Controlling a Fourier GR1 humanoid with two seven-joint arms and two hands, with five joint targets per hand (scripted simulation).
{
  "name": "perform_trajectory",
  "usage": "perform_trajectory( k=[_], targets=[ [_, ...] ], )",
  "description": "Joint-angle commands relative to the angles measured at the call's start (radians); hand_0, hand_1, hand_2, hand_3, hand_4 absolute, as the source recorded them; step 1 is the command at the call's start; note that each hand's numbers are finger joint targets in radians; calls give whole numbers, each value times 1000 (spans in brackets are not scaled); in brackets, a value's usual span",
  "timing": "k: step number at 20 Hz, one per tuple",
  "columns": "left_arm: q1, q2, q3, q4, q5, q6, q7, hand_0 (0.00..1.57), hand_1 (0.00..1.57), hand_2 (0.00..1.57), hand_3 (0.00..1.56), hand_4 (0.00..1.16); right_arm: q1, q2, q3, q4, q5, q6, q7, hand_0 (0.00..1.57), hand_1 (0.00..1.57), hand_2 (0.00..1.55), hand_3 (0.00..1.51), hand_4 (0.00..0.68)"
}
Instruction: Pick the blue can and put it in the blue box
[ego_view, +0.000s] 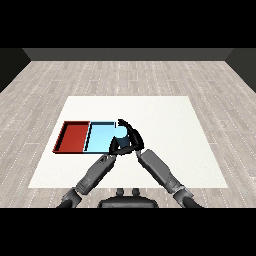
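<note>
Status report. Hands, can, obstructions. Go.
Right hand curled round the blue can at the blue tray's right edge. Left hand just below, fingers unclear. Red tray alongside, no obstruction.
</note>
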Motion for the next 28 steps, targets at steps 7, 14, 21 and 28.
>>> perform_trajectory(
  k=[7,14,21,28],
  targets=[
    [9,-3,57,55,-69,-17,-41,1571,1571,1571,1503,1133,129,-27,-35,-235,51,10,102,0,0,0,0,0],
    [-34,10,139,83,-108,-58,-3,1571,1571,1571,1494,1125,218,-83,-141,-362,38,63,111,0,0,0,0,0],
    [-43,53,122,28,-152,5,91,1571,1571,1571,1492,1131,395,-157,-265,-527,-38,94,64,0,0,0,0,0],
    [-64,186,251,142,-126,-45,117,1571,1571,1571,1493,1134,475,-267,-432,-524,-125,208,37,0,0,0,0,0]
  ],
)
